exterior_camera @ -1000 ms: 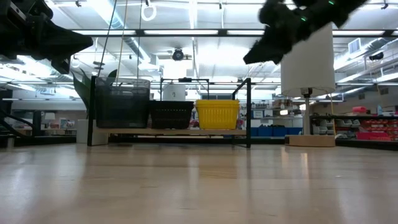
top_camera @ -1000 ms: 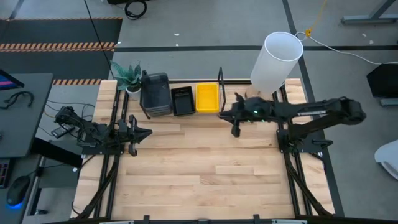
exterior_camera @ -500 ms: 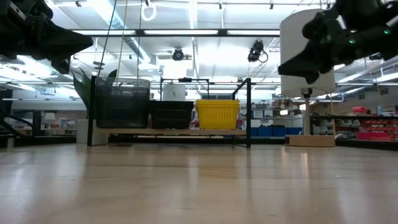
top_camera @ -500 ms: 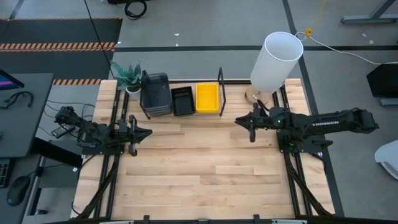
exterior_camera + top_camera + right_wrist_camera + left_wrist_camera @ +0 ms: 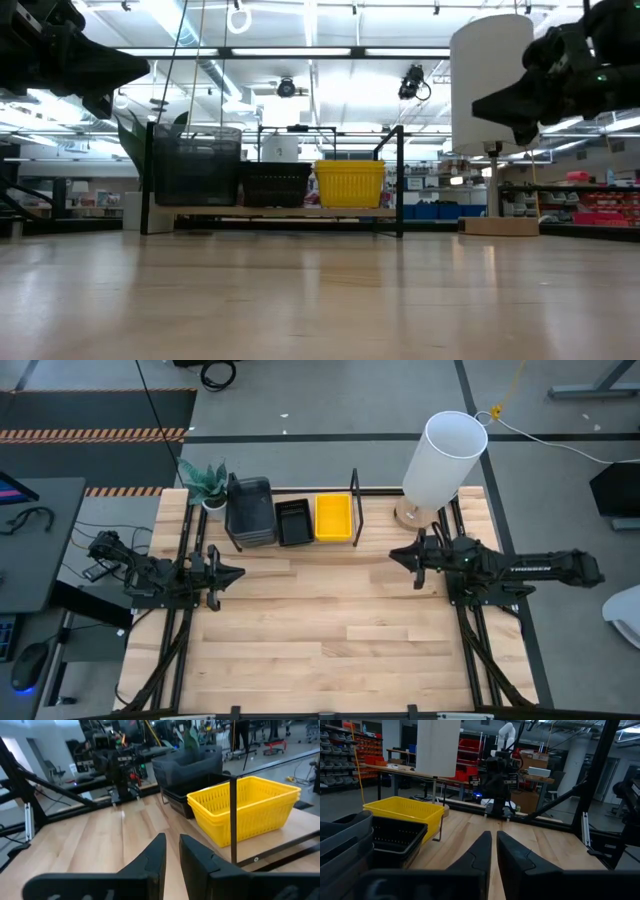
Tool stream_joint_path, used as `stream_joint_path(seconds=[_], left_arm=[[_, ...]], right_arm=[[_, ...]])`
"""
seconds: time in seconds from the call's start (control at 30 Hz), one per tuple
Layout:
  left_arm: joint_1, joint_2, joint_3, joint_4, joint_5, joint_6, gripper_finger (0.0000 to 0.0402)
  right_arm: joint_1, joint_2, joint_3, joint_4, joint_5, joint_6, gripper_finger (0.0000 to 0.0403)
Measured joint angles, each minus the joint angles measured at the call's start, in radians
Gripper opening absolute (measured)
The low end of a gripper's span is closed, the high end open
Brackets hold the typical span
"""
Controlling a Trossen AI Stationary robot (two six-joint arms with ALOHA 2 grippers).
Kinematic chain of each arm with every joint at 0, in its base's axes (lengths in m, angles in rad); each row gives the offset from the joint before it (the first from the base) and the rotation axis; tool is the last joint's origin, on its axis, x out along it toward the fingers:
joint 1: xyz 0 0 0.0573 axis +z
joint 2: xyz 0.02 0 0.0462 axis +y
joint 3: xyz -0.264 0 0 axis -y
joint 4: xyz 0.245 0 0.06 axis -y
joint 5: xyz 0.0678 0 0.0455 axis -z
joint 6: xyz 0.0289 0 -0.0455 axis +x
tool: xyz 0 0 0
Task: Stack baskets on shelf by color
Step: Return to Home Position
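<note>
The shelf [image 5: 300, 212] stands at the table's far edge and bears three stacks side by side: grey baskets [image 5: 250, 510], black baskets [image 5: 292, 521] and yellow baskets [image 5: 333, 517]. They also show in the right wrist view as grey [image 5: 187, 767] and yellow [image 5: 245, 807] stacks. My left gripper [image 5: 235, 572] is shut and empty over the table's left side, clear of the shelf. My right gripper [image 5: 395, 555] is shut and empty above the table's right side, right of and nearer than the yellow stack.
A tall white cylinder [image 5: 445, 460] stands at the far right corner, just behind my right arm. A small potted plant [image 5: 203, 480] stands left of the grey stack. The shelf's black upright loop [image 5: 352, 485] rises beside the yellow stack. Bare wood [image 5: 320, 620] lies across the middle and near side.
My right gripper has drawn back from beside the yellow stack toward the table's right edge and has come down somewhat, empty and shut throughout. The baskets have stayed where they were.
</note>
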Motion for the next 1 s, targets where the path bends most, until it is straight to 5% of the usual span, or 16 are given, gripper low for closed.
stream_joint_path(seconds=[1.0], left_arm=[[0.0,0.0,0.0,0.0,0.0,0.001,0.0029]], right_arm=[[0.0,-0.047,-0.04,0.044,0.008,0.056,0.0057]])
